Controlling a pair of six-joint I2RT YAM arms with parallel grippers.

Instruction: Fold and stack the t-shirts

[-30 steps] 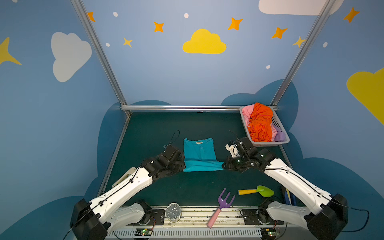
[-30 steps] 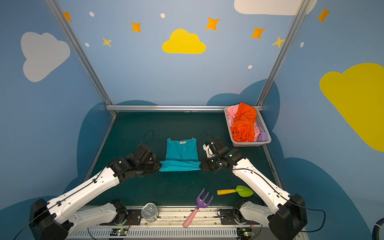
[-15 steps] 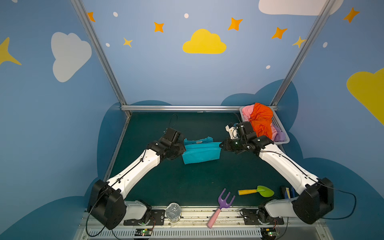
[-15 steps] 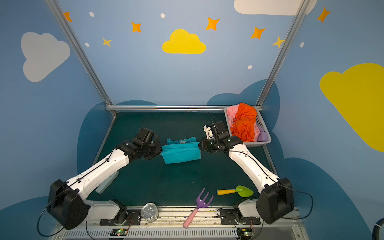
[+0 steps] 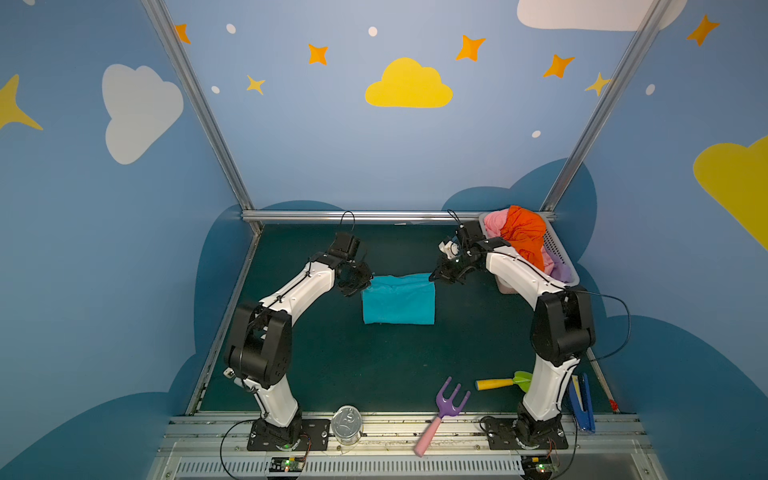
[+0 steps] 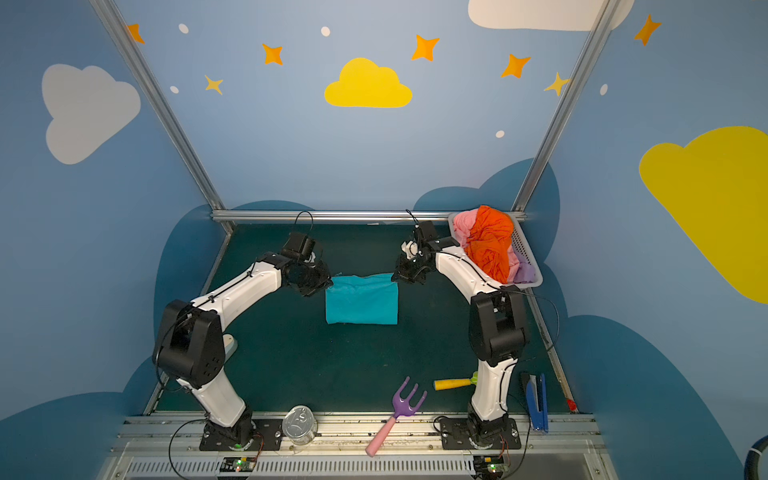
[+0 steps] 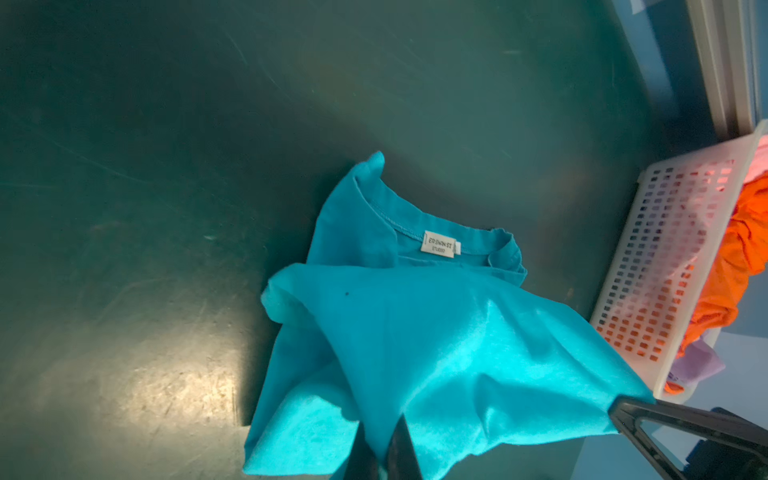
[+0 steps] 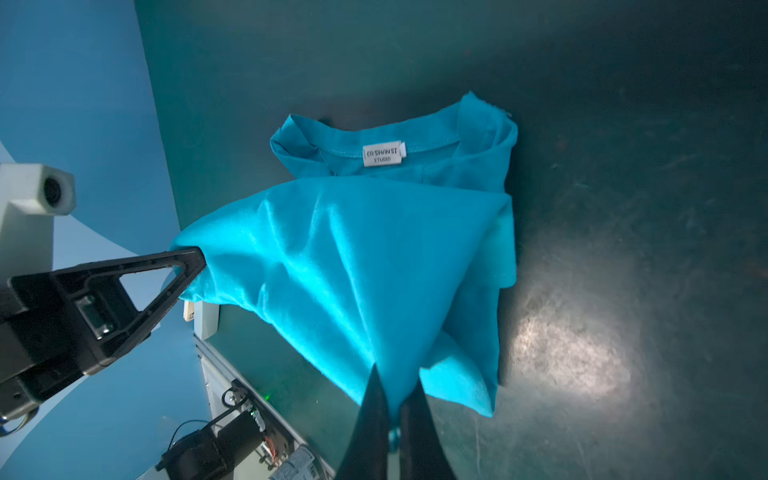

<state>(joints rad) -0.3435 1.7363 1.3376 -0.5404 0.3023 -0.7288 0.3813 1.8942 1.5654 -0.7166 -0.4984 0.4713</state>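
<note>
The teal t-shirt [image 5: 399, 301] [image 6: 361, 299] lies mid-table, its near half doubled back towards the collar. My left gripper [image 5: 365, 282] [image 7: 384, 440] is shut on one hem corner and my right gripper [image 5: 434, 278] [image 8: 392, 399] is shut on the other. They hold the hem taut just above the lower layer [image 7: 436, 332] [image 8: 353, 249]. The collar with its white label [image 7: 438, 244] [image 8: 383, 153] still shows beyond the held edge. Orange, pink and lilac t-shirts [image 5: 523, 237] [image 6: 490, 241] are heaped in the basket at the back right.
The white slotted basket [image 5: 561, 266] [image 7: 665, 257] stands close behind my right arm. Near the front edge lie a purple rake [image 5: 446, 405], a yellow-handled green shovel [image 5: 503, 381], a tin can [image 5: 347, 424] and a blue clip [image 5: 582, 403].
Both grippers lifted the shirt's near hem off the table and carried it towards the back. The lower half now lies folded over the upper half, and both arms reach further in.
</note>
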